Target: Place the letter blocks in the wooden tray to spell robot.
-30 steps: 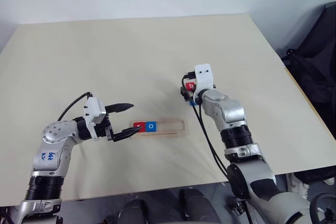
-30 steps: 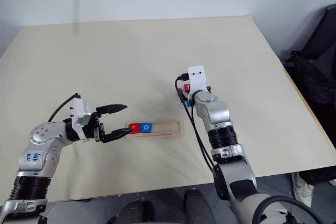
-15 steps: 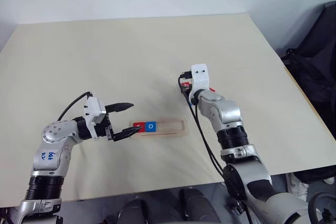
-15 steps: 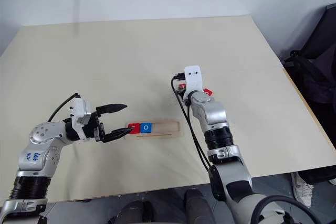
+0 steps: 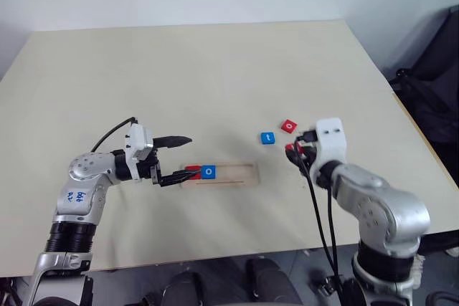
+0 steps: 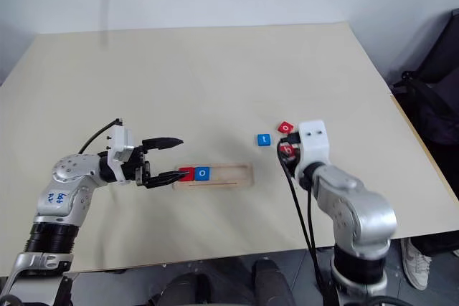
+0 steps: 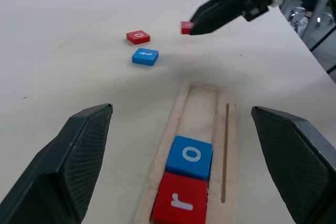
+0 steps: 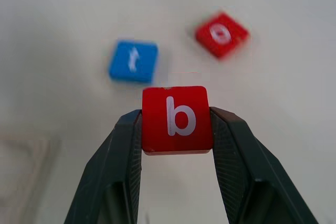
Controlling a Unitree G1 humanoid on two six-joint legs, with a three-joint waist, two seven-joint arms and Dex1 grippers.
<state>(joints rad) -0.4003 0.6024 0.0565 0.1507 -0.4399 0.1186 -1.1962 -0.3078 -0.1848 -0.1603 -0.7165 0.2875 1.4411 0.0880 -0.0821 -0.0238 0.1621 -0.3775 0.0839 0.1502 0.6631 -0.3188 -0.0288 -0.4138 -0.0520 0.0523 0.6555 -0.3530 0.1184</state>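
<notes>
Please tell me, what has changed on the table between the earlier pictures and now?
The right gripper closed its fingers on the red b block, lifted it and drew back toward the robot, uncovering the blue t block and the red o block on the table. Unchanged: the red r block and the blue o block sit in the wooden tray, and the left gripper stays open at its end.

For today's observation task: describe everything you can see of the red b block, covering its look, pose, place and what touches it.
The red b block is a small flat rounded-square tile, smooth like plastic, with a white lowercase b on its face. It is clamped by its two side edges between the black fingers of the right gripper, held clear of the table. It hangs beyond the right end of the wooden tray, near the loose blue t block and red o block. Only the fingers touch it.
</notes>
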